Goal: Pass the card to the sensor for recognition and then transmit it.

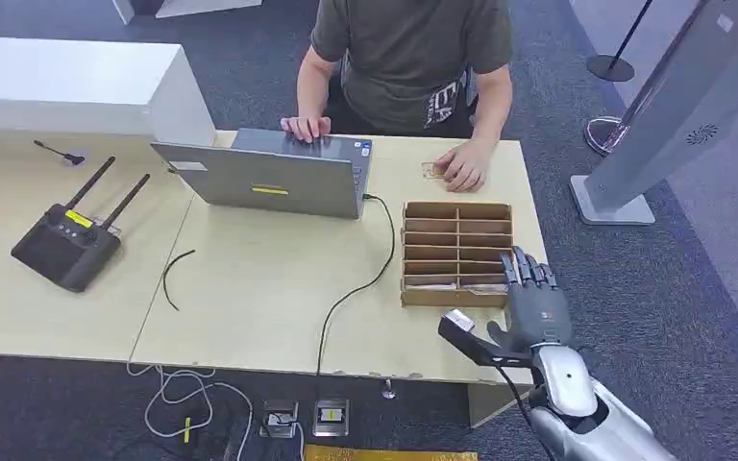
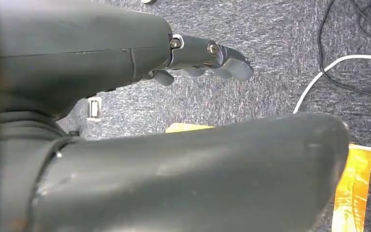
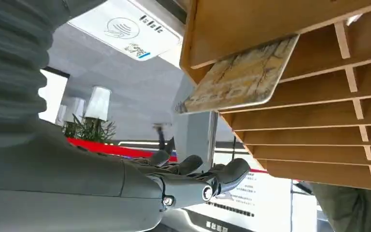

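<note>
Two hands: mine, one raised at the table's right end, one hanging low.
Right hand (image 1: 536, 305): lower right of the head view, palm toward the wooden rack, fingers extended and slightly apart, thumb jutting left; it grips nothing. In the right wrist view (image 3: 193, 181) the fingers are loosely curved and free of any object.
Left hand (image 2: 207, 60): seen in the left wrist view over grey carpet (image 2: 251, 34); fingers gently curled, thumb large in the foreground, nothing held.
Card (image 3: 239, 77): patterned, beige and brown, lying in a slot of the rack with one corner sticking out past the rack's edge; apart from my right hand's fingers.
Rack (image 1: 457, 253): wooden, divided into slots, resting on the table right of centre in the head view, just beside my right hand.
Second card (image 1: 432, 170): small, on the table above the rack, under a person's hand (image 1: 463, 166).
Person (image 1: 408, 58): seated at the far side, top centre, other hand on the laptop (image 1: 269, 173).
Table (image 1: 250, 288): pale wood; a black cable (image 1: 360, 288) runs from the laptop to the near edge.
Remote unit (image 1: 67, 240): black, two antennas, left of frame.
Standing panel (image 1: 677, 106): grey, upper right, on the floor.
</note>
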`<action>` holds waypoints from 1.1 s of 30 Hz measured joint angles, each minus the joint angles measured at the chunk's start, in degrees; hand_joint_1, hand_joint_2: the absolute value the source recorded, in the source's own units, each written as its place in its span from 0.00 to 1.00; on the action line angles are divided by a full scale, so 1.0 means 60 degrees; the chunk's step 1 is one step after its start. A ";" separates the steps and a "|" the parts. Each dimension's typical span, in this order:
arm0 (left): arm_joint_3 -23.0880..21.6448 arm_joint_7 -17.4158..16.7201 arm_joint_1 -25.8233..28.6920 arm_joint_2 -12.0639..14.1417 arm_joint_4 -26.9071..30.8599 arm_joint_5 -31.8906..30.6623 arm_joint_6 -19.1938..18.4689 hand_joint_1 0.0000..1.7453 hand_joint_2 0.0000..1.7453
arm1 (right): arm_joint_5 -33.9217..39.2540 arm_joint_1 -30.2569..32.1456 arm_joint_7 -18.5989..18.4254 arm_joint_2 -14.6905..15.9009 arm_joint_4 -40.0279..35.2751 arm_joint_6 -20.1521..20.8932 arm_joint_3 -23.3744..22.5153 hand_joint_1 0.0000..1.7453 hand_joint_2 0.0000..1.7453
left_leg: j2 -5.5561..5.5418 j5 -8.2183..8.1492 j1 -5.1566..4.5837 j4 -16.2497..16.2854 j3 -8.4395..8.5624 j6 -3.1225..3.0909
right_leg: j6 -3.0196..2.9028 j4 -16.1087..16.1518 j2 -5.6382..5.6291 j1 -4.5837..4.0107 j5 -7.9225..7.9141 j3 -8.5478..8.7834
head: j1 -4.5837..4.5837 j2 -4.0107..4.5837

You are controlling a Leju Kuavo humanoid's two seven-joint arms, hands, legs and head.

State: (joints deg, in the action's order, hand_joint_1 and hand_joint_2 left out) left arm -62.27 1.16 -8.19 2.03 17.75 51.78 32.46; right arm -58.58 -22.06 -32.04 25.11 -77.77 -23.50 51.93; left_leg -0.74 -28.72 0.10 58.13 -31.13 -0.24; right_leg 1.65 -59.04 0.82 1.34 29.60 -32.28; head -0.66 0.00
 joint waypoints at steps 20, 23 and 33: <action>-0.0004 0.0000 -0.0041 0.0000 -0.0004 -0.0109 -0.0007 0.00 0.00 | 0.0688 0.0002 0.0353 -0.0219 0.0430 -0.0518 -0.0018 1.00 1.00 | 0.0000 0.0000 0.0000 0.0000 0.0002 0.0000 | 0.0000 0.0000 -0.0001 0.0000 0.0000 0.0001 | -0.0004 0.0004; -0.0004 0.0000 -0.0063 0.0000 0.0000 -0.0138 -0.0007 0.00 0.00 | 0.0747 0.0004 0.0375 -0.0259 0.0485 -0.0579 -0.0044 1.00 1.00 | -0.0001 0.0000 0.0000 0.0000 0.0001 0.0000 | 0.0000 0.0000 0.0002 0.0000 0.0000 0.0002 | 0.0000 0.0000; -0.0004 -0.0040 -0.0127 0.0000 -0.0004 -0.0251 -0.0032 0.00 0.00 | 0.1071 0.0022 0.0557 -0.0426 0.0798 -0.0936 -0.0044 1.00 1.00 | 0.0022 0.0000 0.0000 0.0000 0.0003 0.0000 | 0.0000 0.0001 -0.0024 0.0000 0.0000 -0.0004 | 0.0000 0.0000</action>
State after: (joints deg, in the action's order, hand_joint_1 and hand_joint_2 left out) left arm -62.29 0.92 -8.96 2.03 17.73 50.27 32.26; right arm -52.15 -21.93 -28.70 22.56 -72.98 -29.11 51.67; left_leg -0.61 -28.72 0.10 58.13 -31.11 -0.24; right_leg 1.65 -59.04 0.68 1.34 29.60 -32.31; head -0.66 0.00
